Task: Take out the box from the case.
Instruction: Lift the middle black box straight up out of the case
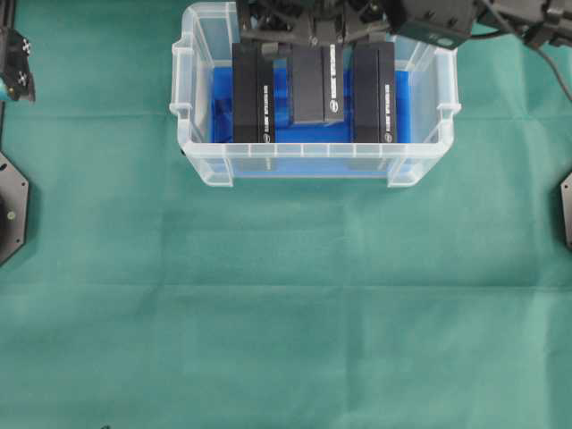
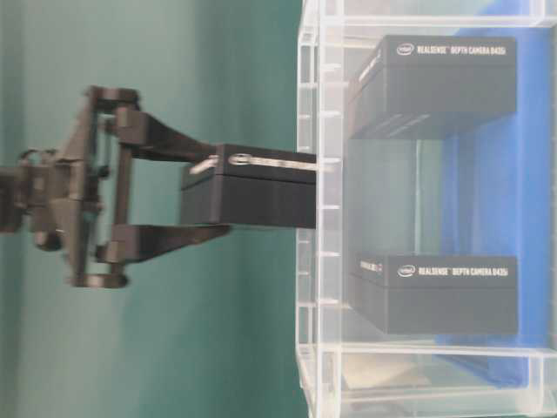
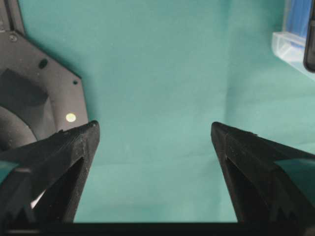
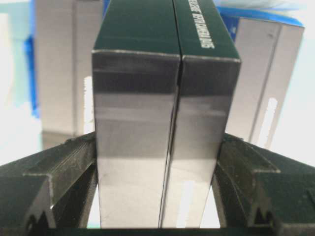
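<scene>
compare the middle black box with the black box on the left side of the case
The middle box is clamped in the right gripper and raised partly above the case rim; the left box rests ungripped down inside. The middle box looks larger from overhead. Both are black boxes with matching white lettering.

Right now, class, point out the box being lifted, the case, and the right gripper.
lifted box [image 1: 316,85]: overhead view, on its top face.
case [image 1: 313,150]: overhead view, on its near rim.
right gripper [image 2: 196,201]: table-level view, midway between its fingertips, shut on the lifted box.
</scene>
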{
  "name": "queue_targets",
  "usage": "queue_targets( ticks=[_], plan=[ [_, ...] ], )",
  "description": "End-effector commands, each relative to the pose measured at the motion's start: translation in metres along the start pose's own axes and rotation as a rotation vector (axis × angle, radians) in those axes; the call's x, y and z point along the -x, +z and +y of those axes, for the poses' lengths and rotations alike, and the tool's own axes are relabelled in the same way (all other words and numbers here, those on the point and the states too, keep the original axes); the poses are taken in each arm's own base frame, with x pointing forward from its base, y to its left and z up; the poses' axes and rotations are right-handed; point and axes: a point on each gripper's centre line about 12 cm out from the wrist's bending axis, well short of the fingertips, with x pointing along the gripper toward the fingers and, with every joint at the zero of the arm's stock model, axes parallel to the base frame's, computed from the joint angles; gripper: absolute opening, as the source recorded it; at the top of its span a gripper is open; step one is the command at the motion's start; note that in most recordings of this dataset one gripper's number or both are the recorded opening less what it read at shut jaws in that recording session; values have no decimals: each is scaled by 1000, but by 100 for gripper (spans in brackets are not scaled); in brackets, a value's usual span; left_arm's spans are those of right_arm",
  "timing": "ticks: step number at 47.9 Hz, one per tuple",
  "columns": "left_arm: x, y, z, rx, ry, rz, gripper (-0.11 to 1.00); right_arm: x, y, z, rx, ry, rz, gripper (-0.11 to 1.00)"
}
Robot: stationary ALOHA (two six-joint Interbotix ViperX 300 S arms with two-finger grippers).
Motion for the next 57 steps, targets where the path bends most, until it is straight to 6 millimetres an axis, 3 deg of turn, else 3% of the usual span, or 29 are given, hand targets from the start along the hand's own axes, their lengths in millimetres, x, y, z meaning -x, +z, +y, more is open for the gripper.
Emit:
queue_targets(
  ticks=[1, 14, 57],
  plan=[
    [3, 0, -1, -4, -13, -6, 97, 49, 8, -10, -22, 83, -24, 68],
    [3, 0, -1, -2, -14, -7, 97, 76, 11, -17, -19, 77, -37, 68],
    [3, 0, -1, -1, -13, -6, 97, 77, 11, -18, -18, 72, -37, 68]
  ],
)
